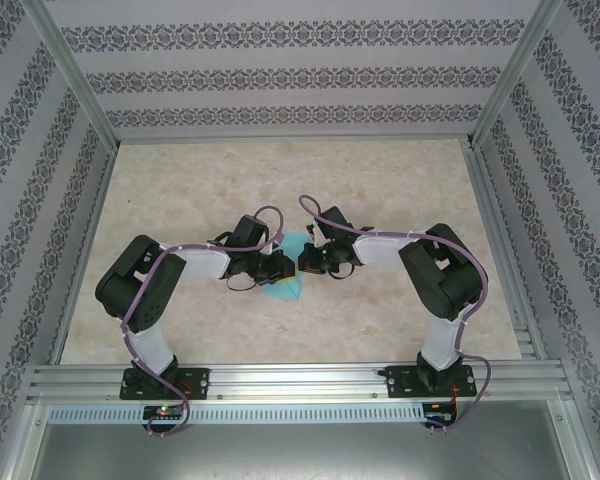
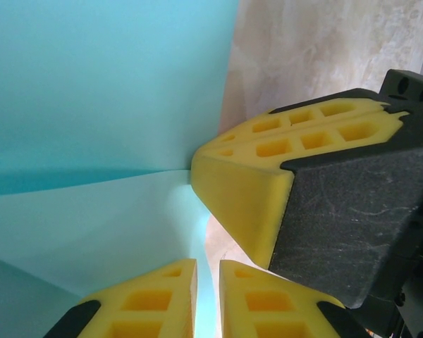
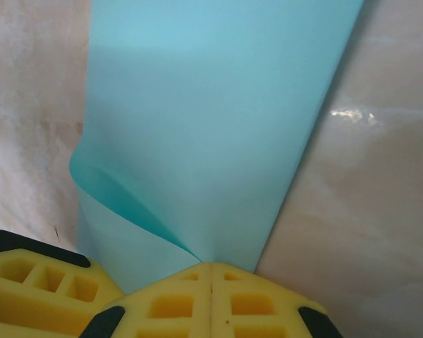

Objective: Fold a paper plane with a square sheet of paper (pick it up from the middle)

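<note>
Claws meet nose to nose at the middle of the desk (image 1: 400, 180), left claw (image 1: 279, 268) on one side and right claw (image 1: 311, 262) on the other. The square sheet of paper (image 1: 283, 290) sits right between and under them, with turquoise peeking out above and below the fingers.

Down at the right wrist, look at that: the yellow pads (image 3: 254, 306) are clenched tight, seam to seam. The sheet's curled fold runs straight into their tip, so the right claw is grasping the paper at its near edge. One layer bows up off the other on the left of that view, a soft loop rather than a flat crease. The rest of the sheet lies out across the marbled surface.

Over at the left wrist, the left claw's own pads (image 2: 151, 299) stand almost together, only a thin slit between them. A pale sliver of the sheet passes into that slit, but it is not grasping the paper. Just beyond, the right claw's tip touches the sheet where a fold line crosses it. Both arms are bent low over the middle of the desk.
</note>
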Controlling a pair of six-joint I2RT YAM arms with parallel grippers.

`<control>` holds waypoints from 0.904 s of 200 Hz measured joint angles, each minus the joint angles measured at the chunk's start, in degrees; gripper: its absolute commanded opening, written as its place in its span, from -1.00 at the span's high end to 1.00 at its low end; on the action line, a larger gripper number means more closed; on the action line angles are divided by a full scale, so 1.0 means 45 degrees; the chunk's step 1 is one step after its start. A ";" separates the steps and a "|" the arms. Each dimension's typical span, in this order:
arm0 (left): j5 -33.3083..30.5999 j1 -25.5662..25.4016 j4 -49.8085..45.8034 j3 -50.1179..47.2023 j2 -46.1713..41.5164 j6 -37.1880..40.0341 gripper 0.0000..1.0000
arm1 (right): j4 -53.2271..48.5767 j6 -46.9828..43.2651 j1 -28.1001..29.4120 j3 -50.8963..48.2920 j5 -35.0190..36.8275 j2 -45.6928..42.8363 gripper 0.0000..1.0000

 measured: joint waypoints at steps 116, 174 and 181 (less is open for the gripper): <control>-0.0044 0.0000 -0.0039 0.0000 0.0131 0.0005 0.68 | -0.0005 0.0000 -0.0078 0.0049 0.0053 0.0024 0.93; -0.0053 0.0000 -0.0102 0.0049 0.0238 0.0005 0.69 | -0.0010 0.0000 -0.0078 0.0068 0.0087 0.0049 0.93; -0.0053 0.0000 -0.0107 0.0053 0.0257 0.0005 0.69 | -0.0010 0.0005 -0.0078 0.0068 0.0087 0.0049 0.93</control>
